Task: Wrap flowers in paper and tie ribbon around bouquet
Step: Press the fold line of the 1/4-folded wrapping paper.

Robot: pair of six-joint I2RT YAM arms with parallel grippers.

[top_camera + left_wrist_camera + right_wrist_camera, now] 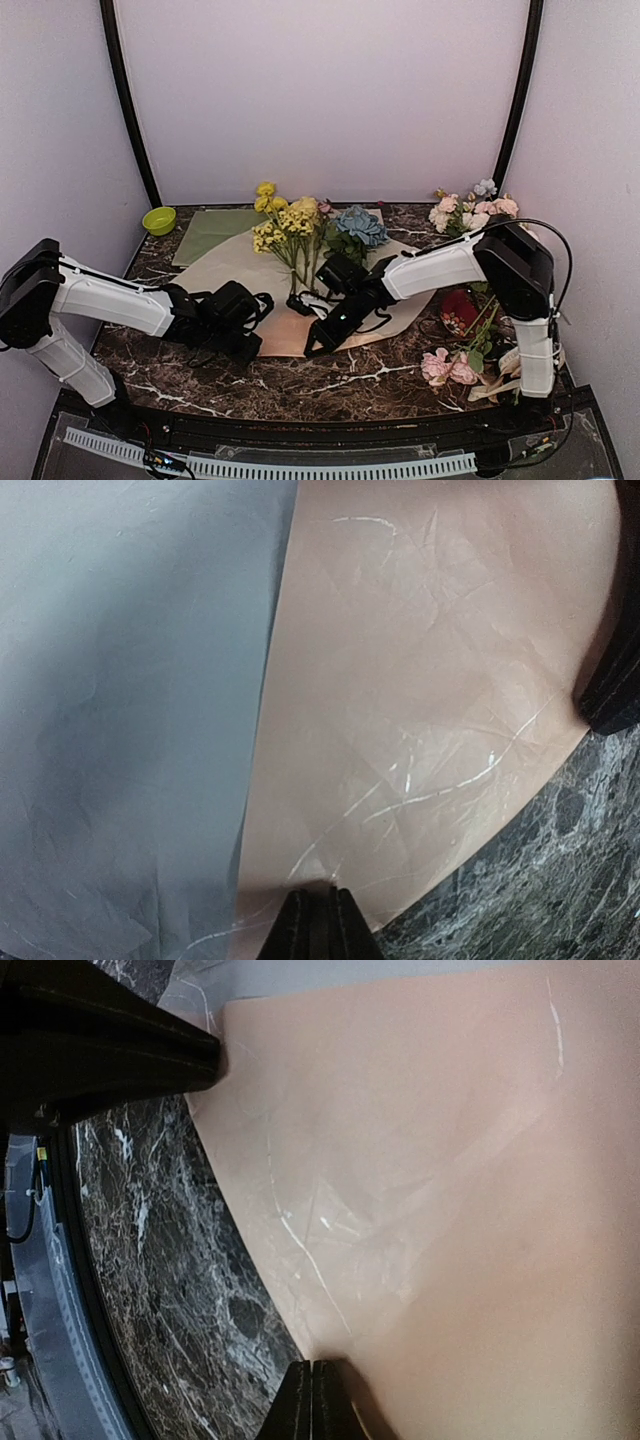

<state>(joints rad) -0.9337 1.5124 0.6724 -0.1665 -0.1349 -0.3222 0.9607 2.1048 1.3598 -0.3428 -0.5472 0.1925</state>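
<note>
1. You see the paper (225,268) spread on the dark marble desk (360,385), tan face up, with a peach strip showing along its near edge.
2. The flowers (288,228) lie on it: yellow clusters and a blue hydrangea head toward the back wall, green stalks pointing toward you.
3. Your left pincer (248,345) sits low at the paper's near edge. Your right pincer (314,346) is at the same edge, with the peach strip between them.
4. A green sheet (205,235) lies behind the paper on the left, with a lime bowl (159,220) just beside it.
5. Pink and white roses (470,210) rest at the back right. A second pink bunch (447,366) lies near the right arm's base.
</note>
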